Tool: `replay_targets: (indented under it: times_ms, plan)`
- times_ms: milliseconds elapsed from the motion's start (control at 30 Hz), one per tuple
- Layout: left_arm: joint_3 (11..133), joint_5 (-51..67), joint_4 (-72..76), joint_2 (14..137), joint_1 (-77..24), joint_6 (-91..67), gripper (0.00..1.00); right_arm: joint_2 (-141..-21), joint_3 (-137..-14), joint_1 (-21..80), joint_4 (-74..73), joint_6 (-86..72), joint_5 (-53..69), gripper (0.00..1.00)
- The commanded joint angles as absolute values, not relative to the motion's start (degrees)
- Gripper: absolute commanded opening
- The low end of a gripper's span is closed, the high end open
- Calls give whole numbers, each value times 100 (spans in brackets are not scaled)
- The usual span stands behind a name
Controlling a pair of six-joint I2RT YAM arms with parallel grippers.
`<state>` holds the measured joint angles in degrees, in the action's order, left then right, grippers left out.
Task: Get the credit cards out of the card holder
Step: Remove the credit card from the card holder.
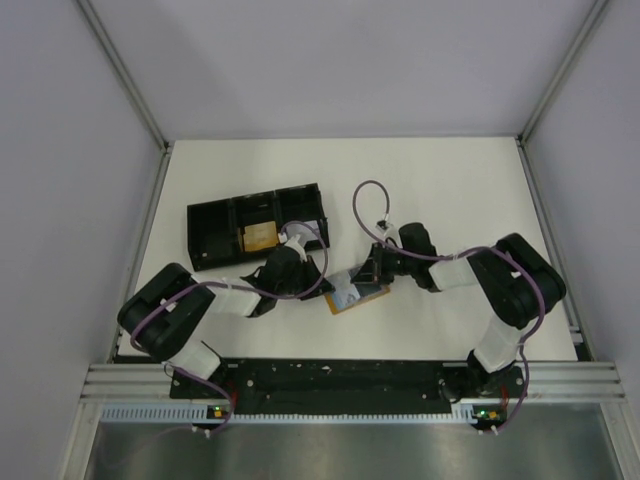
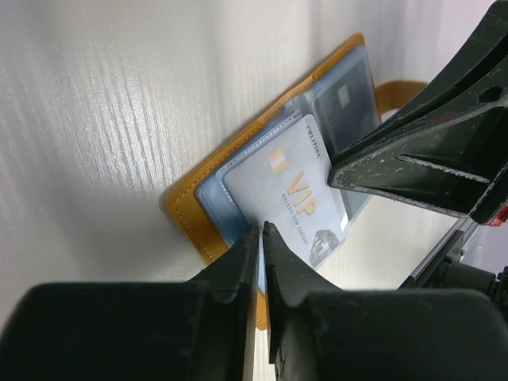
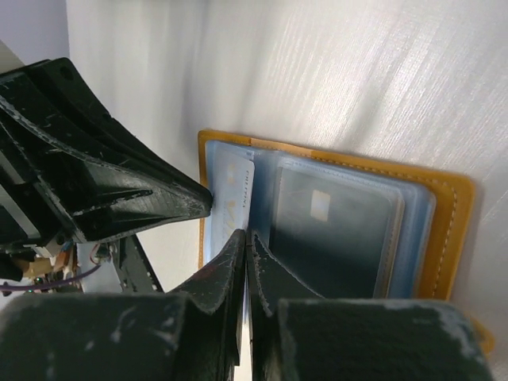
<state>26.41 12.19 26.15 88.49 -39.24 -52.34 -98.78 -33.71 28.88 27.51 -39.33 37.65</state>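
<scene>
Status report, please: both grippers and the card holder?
Left gripper shut, tips at the VIP card. Right gripper shut, tips at open card holder. Card partly out; black tray stands clear.

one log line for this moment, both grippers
left gripper: shut, tips at vip card | right gripper: shut, tips on card holder | card holder: lying open

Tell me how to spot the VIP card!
On the white table, near the black tray, an orange-tan card holder lies open. The VIP card pokes slanted from its clear pockets, with the left claw at its edge. Only it has gold letters.
</scene>
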Motion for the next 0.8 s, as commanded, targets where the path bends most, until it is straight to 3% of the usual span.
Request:
replay_targets:
  times_ms: [0, 233, 367, 767]
  plan:
    - [2663, 1345, 2443, 9114, -3938, -5159, 8, -10002, -3313, 2892, 3374, -4087, 4192, 5]
    - [2654, 1389, 2487, 9255, -3946, -5186, 2, -10266, -3313, 2892, 3771, -4280, 4500, 11]
    - [2672, 1345, 2400, 9272, -3938, -5142, 0, -10178, -3296, 2892, 3613, -4158, 4447, 0]
    - [2725, 1204, 2021, 9290, -3937, -4966, 0, -9493, -2980, 2373, 3208, -3938, 4456, 0]
